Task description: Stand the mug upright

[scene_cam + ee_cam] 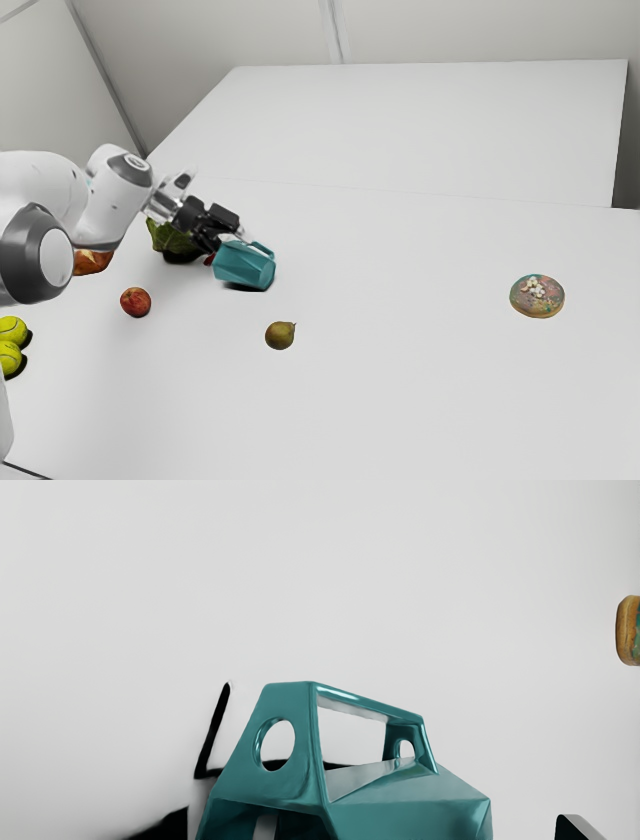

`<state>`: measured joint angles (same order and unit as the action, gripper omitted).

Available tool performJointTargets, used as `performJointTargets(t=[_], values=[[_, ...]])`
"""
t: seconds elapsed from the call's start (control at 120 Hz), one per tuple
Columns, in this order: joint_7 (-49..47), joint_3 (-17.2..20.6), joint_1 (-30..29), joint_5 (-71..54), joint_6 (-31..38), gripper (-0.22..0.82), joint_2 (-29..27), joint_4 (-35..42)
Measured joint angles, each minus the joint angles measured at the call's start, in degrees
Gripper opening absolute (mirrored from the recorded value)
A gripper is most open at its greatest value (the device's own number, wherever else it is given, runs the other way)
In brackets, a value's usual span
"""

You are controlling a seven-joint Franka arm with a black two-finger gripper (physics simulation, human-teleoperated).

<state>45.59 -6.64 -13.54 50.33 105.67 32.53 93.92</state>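
Note:
In the exterior view the gripper (230,232) is at the upper left side of the teal mug (244,266), which lies on its side with its handle uppermost. In the wrist view the gripper (421,827) stands open around part of the mug (405,820). One fingertip (575,828) is apart from the mug's closed end; a grey strip inside the mug's dark mouth looks like the other fingertip. The mug's lower part is cut off there.
On the table (420,380) are a pear (280,335), a red fruit (136,302), a leafy green vegetable (172,240) behind the hand, and tennis balls (10,357) by the arm. A decorated donut (537,296) lies far off at the exterior view's right.

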Motion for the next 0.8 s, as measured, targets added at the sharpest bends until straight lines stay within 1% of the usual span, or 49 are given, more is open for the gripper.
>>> performJointTargets(t=[0.142,0.192,0.242,0.375,0.458,0.575,0.8], values=[[0.65,0.02,-0.07,0.44,0.20,0.60,-0.04,0.73],[0.84,0.01,-0.08,0.61,0.25,0.58,-0.04,0.75],[1.02,0.01,-0.09,0.84,0.32,0.51,-0.08,0.76],[1.45,0.04,-0.09,3.42,0.21,0.20,-0.18,0.97],[1.77,0.05,-0.13,7.97,-0.53,0.07,-0.54,3.08],[2.23,-0.05,-0.23,13.85,-2.69,-0.03,-1.37,3.67],[2.90,-0.39,-0.26,19.97,-6.07,-0.11,-1.84,3.65]])
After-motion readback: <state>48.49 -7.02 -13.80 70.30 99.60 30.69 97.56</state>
